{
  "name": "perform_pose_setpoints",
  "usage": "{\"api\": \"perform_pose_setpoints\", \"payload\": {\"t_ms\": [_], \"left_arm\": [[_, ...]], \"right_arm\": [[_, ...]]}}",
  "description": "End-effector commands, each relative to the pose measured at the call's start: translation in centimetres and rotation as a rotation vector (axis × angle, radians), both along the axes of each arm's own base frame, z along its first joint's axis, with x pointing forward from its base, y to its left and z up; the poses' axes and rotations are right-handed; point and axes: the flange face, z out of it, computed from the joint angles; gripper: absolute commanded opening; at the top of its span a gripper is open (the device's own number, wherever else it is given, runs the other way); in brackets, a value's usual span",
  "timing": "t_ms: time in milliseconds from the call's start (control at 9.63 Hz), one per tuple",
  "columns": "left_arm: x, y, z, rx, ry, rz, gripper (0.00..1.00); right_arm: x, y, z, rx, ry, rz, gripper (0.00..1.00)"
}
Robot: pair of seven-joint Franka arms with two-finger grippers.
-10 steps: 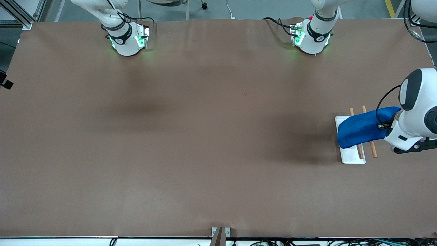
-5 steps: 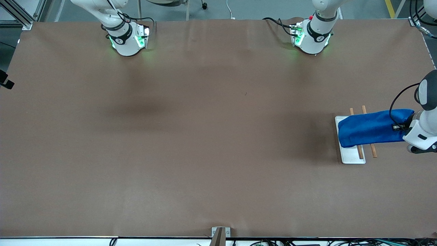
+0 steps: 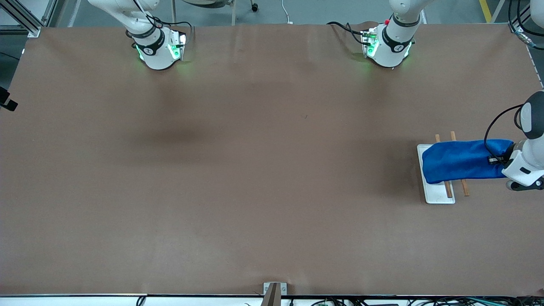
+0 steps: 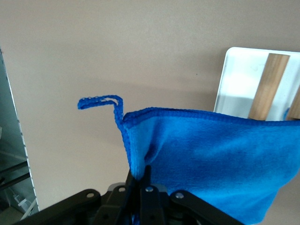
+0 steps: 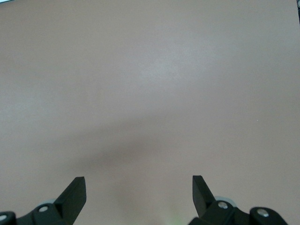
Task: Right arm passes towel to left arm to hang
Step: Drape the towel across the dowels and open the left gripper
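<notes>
Blue towel (image 3: 461, 162), soft and limp, draped over the wooden rack (image 3: 447, 189), left gripper (image 4: 140, 180) pinching its hemmed corner by the loop (image 4: 100, 101); right gripper (image 5: 139, 187) spread, waiting over bare table (image 3: 255, 170).

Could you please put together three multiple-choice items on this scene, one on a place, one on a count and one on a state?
1. Where does the towel lie?
A. across the rack's wooden rods
B. flat at mid-table
C. by the right arm's base

2. How many wooden rods show on the white base?
A. one
B. two
C. four

3. How does the left gripper stand?
A. open above the towel
B. shut on nothing
C. shut on the towel's edge

Key: 1 A, the cloth spans both rods; 2 B, two rod ends show either side of the cloth; 3 C, its fingers pinch the hem near the corner loop. The right gripper waits open over bare table.
</notes>
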Motion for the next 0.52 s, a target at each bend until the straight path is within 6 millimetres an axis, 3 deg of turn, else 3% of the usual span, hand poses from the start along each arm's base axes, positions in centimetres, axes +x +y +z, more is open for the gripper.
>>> {"api": "perform_pose_setpoints", "payload": {"t_ms": [0, 208, 311, 415], "left_arm": [[-0.1, 1.2, -3.0, -0.028, 0.000, -0.011, 0.03], [-0.2, 2.1, -4.2, -0.042, 0.001, 0.000, 0.09], [-0.2, 2.1, -4.5, -0.045, 0.003, 0.000, 0.29], [0.0, 2.1, -4.7, -0.048, 0.004, 0.000, 0.90]], "right_arm": [[0.1, 0.4, 0.2, 0.014, -0.005, 0.017, 1.00], [0.1, 0.1, 0.1, 0.014, -0.002, 0.009, 1.00], [0.1, 0.0, 0.1, 0.014, -0.002, 0.008, 1.00], [0.1, 0.0, 0.1, 0.014, -0.002, 0.007, 1.00]]}}
